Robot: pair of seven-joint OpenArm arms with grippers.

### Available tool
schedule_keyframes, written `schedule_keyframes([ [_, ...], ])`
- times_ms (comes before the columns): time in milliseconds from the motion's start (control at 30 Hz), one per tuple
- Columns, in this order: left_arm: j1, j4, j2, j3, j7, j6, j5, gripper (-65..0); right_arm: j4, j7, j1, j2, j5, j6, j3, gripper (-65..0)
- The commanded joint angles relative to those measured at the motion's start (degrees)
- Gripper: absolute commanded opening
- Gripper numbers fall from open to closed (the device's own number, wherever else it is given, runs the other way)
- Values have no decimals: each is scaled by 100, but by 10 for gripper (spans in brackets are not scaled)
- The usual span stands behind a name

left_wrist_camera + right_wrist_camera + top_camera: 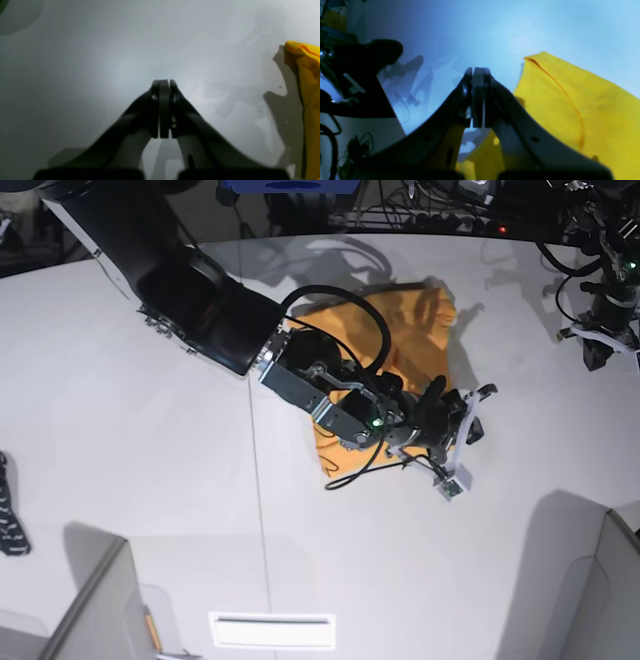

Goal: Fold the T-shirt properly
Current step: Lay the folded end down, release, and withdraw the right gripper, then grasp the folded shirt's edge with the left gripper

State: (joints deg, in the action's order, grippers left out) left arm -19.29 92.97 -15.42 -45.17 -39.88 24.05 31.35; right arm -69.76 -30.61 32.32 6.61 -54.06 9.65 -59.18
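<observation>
The T-shirt lies fairly flat as an orange-yellow shape at the middle back of the white table, partly hidden under my right arm. My right gripper hovers just past the shirt's near right edge. In the right wrist view this gripper is shut with nothing between its pads, and the yellow T-shirt with a hem seam spreads to its right. My left gripper is shut and empty over bare table, with only a strip of the T-shirt at the right edge. In the base view the left arm stands at the far right.
A black strap lies at the table's left edge. Grey partitions stand at the front left and front right. A white slot plate sits at the front edge. Cables and equipment line the back.
</observation>
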Motion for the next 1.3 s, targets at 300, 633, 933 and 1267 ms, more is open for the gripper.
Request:
schedule_keyframes([
  [300, -221, 958, 254, 890, 124, 43, 51, -650, -1969, -73, -1117, -1369, -93, -20, 2045, -650],
  [633, -256, 1670, 729, 1849, 124, 43, 87, -634, -3438, -73, -2884, -2784, -84, -20, 3733, -650],
  [933, -352, 923, 131, 1866, -192, 43, 3058, 0, -3473, -64, -3763, -3127, -84, -20, 4164, -650],
  [1267, 43, 422, 404, 1875, -843, 25, 2073, 0, -3481, -64, -3790, -3066, -75, -20, 4138, -650],
])
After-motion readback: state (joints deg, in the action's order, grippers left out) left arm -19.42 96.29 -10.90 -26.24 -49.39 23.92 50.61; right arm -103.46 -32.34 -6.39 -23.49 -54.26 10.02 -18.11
